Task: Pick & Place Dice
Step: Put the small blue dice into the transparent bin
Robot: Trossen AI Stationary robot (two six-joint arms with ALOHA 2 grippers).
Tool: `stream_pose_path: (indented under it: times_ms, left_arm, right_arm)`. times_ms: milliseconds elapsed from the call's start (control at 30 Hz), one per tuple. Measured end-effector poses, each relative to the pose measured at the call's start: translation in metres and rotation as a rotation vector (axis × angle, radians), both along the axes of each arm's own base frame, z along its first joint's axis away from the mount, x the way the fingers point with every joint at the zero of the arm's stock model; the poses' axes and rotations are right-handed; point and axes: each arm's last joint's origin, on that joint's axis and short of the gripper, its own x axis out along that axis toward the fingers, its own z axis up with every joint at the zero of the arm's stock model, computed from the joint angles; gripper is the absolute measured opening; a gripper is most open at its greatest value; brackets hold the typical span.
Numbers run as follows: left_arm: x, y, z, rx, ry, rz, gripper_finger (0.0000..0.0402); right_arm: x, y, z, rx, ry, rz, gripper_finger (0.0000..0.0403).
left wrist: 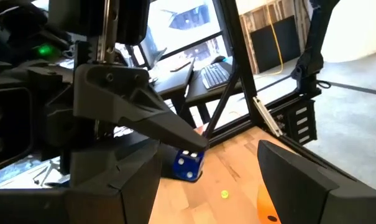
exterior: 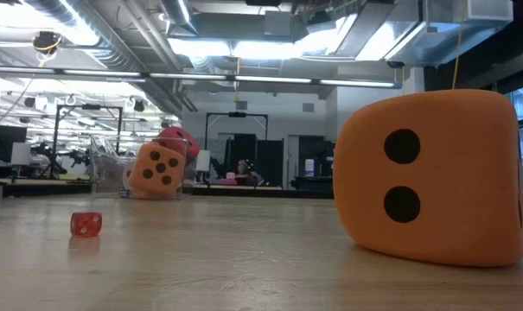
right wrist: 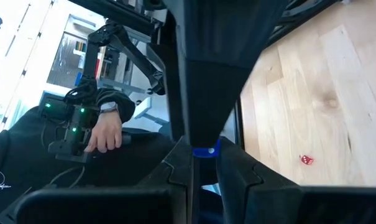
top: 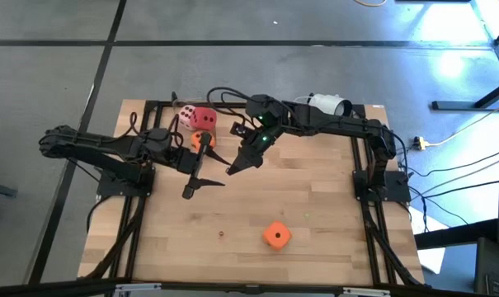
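At the table's middle, seen from above with twelve o'clock at the far edge, the right gripper is held with its fingers clenched on a small blue die. The same blue die is seen from the left wrist pinched at those fingertips, high above the wood.

Just toward nine o'clock of it, the left gripper is held over the boards with its fingers spread wide and released. Nothing is touched by them.

Three of the dice are gathered toward eleven o'clock, by the far edge. The pale pink die and the red die are set touching side by side. An orange die lies at their six o'clock side, just beside the left arm's wrist. From table height this orange die is seen tilted, with the red die behind it.

A second orange die rests well apart at six o'clock, near the front edge, with a two-pip face turned to the low camera. A small red die lies near it, toward its nine o'clock.

Beyond the table, a person's hand is seen resting on a dark device.
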Motion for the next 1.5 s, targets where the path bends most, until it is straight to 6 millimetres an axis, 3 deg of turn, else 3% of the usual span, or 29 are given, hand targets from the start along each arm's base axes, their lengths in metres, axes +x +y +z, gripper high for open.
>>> stream_pose_path:
  times_ms: [333,833,1500]
  left_arm:
    - [0.0,0.001,0.0,-0.004,0.002,0.031,0.0252]
    - [0.0,0.0,0.002,-0.005,-0.017,0.017,0.0166]
    - [0.011,-0.001,-0.001,-0.004,-0.036,-0.001,0.0121]
  right_arm:
    - [0.001,0.003,0.002,0.011,-0.014,0.002,0.0045]
    - [0.001,0.003,0.002,0.007,-0.014,-0.004,0.0045]
    - [0.002,0.013,0.003,0.016,-0.029,0.031,0.0045]
